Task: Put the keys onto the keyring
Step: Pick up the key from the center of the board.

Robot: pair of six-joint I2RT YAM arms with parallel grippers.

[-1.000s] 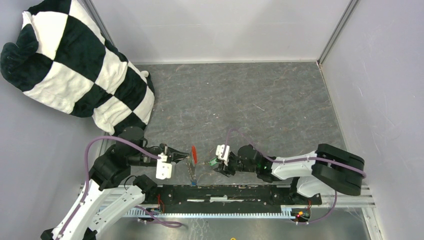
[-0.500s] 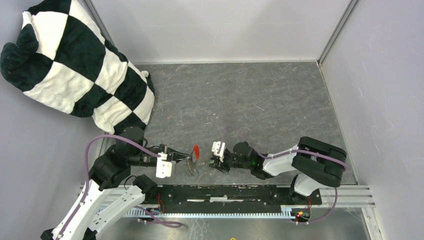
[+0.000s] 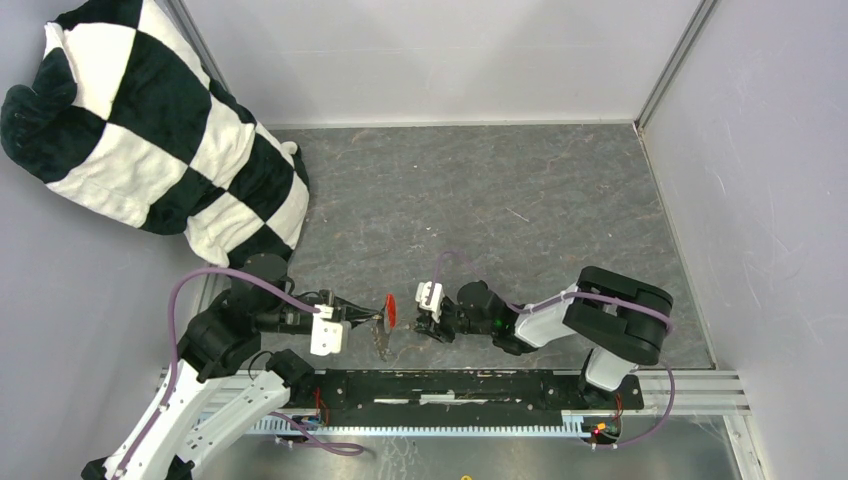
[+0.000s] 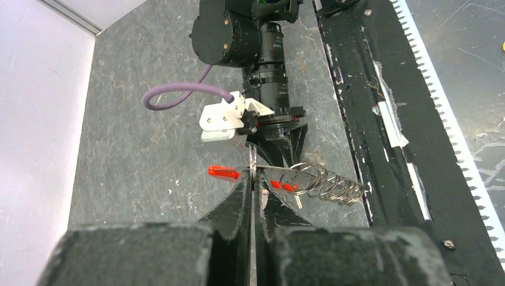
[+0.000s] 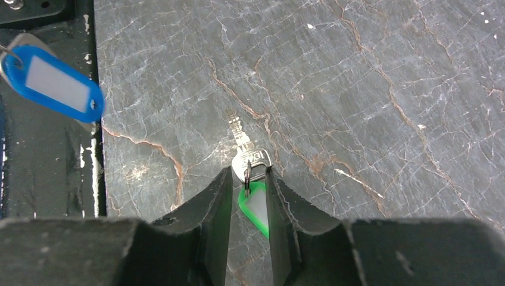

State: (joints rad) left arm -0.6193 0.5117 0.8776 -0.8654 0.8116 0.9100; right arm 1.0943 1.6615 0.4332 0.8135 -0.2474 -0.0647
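Observation:
My left gripper (image 4: 252, 179) is shut on the thin metal ring of the keyring (image 4: 252, 162). Its red tag (image 4: 223, 171) sticks out to the left and a chain of wire rings (image 4: 324, 183) trails right. In the top view the left gripper (image 3: 370, 322) holds the red tag (image 3: 391, 310) just left of my right gripper (image 3: 424, 322). The right gripper (image 5: 248, 174) is closing its fingertips around the green key's ring; the green tag (image 5: 257, 207) lies between the fingers. The blue key's tag (image 5: 59, 86) rests at the upper left.
A black rail (image 3: 450, 390) runs along the near edge, just below both grippers. A black-and-white checked cushion (image 3: 150, 130) fills the far left corner. Grey walls (image 3: 760, 200) enclose the stone-patterned table (image 3: 500, 200).
My right arm has slid left towards the keyring, and its jaws have narrowed around the green key's ring. The left gripper has stayed shut on the ring, almost in place.

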